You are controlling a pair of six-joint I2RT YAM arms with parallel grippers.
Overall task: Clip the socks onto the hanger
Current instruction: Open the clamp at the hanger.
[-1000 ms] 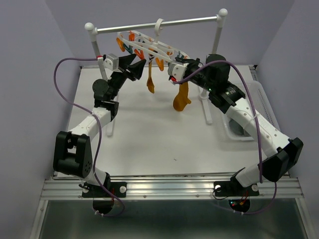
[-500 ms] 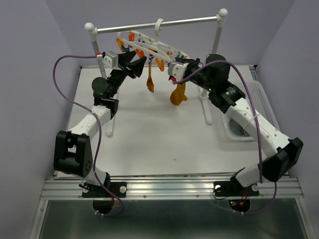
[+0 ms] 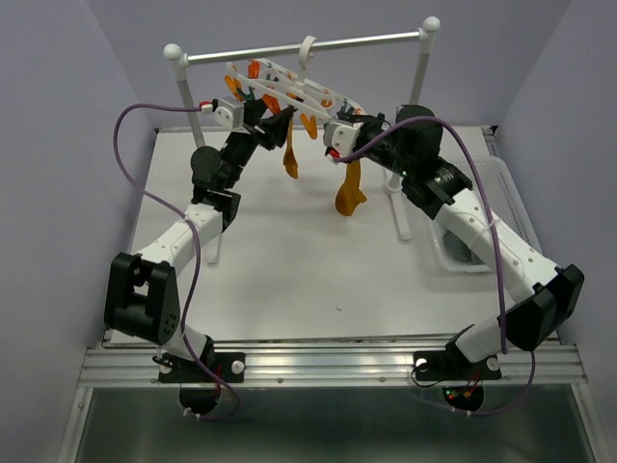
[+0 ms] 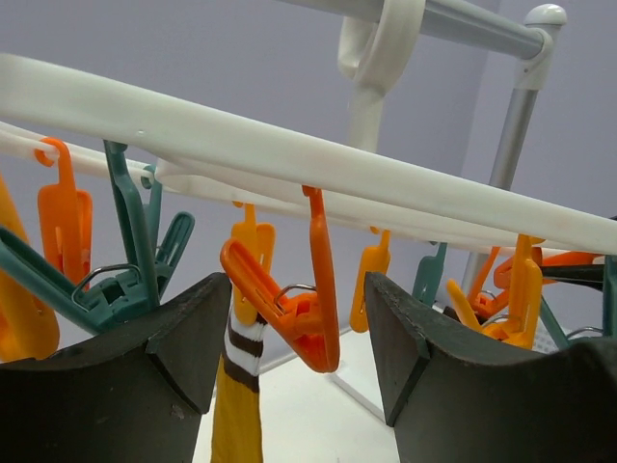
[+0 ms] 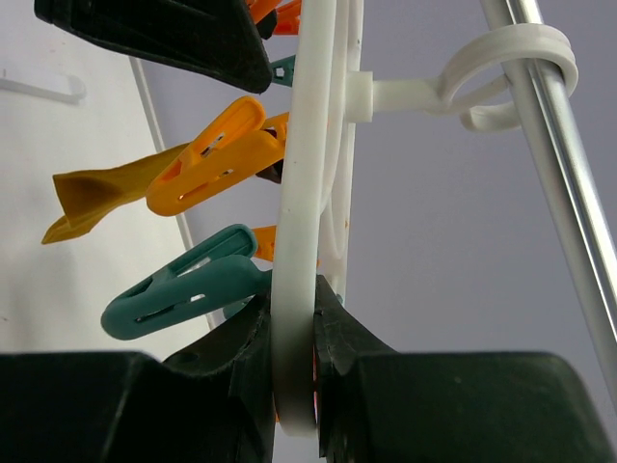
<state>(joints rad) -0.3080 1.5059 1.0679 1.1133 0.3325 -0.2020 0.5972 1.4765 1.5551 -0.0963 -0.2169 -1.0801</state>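
1. The desk [image 3: 289, 270] is mostly bare white. Everything that matters is up along its far edge.
2. The rail stand [image 3: 366, 40] runs along that far edge. The hanger [image 3: 313, 95] hooks over the middle of the rail and hangs tilted.
3. The basket [image 3: 453, 265] sits at the desk's right edge, half hidden under the right arm. There's something dark in it. My guess is the two grey socks, but I honestly can't tell.
4. The right end effector [image 5: 294, 328] is pinched narrow on the hanger's white frame, steadying it.
5. The left end effector [image 4: 299, 299] is spread wide and holds nothing. Its fingers stand either side of a free orange clip [image 4: 289, 309].
6. Socks: the striped sock [image 4: 241, 386] hangs clipped just beside that free clip. The plain mustard sock [image 3: 349, 193] dangles from another orange clip nearer the right end effector. So I'd call it about half done.
7. To do this step well:
   - I'd close on the clip's upper tails, not its mouth, so it actually opens.
   - Come in square, because these clips swing on their little hooks and slip sideways easily.
   - Don't let go of the frame on the right, or the whole hanger will swing.
   - Watch the striped sock, since a bump could tug it loose.
8. A teal clip [image 5: 178, 287] also hangs empty, just beside the one holding the plain sock, so that's a spare option.
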